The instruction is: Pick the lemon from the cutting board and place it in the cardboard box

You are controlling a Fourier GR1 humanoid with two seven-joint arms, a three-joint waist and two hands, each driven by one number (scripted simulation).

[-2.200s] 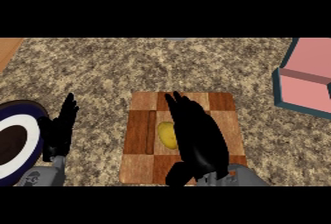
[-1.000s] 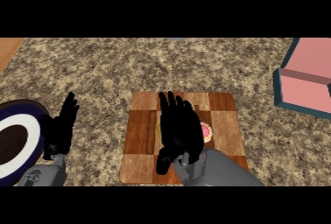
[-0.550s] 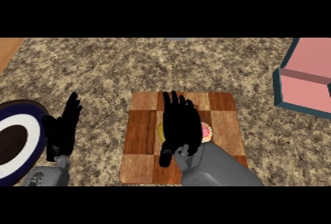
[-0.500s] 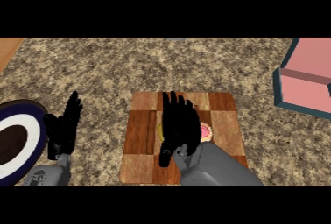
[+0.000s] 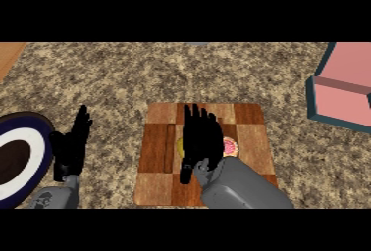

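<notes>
The right hand [image 5: 200,142] lay flat over the middle of the cutting board [image 5: 159,162], its fingers straight and pointing away from the robot, so it held nothing in a curl. Under it the lemon [image 5: 179,145] showed only as a thin yellow sliver at the hand's left edge, resting on the board; most of it was hidden by the palm. Whether the palm actually touched the fruit could not be told. At the hand's right edge a small pink, speckled thing [image 5: 229,146] peeked out, also on the board and partly covered, too little of it visible to name. The grey forearm behind the hand covered the board's near right corner.

The board itself was a checkered wooden slab lying square on the speckled stone counter [image 5: 145,73].

Well away to the far right stood the cardboard box [image 5: 340,93], with a pink inside and a dark teal rim, cut off by the view's right edge. Bare counter lay between it and the board.

On the other side, the left hand [image 5: 71,147] rested open beside the board's left edge, fingers straight and pointing away, apart from the board. Just to its left a round plate [image 5: 39,157] with a dark blue rim, white ring and dark centre ran off the view's left edge. A strip of wood [image 5: 9,54] showed in the far left corner.
</notes>
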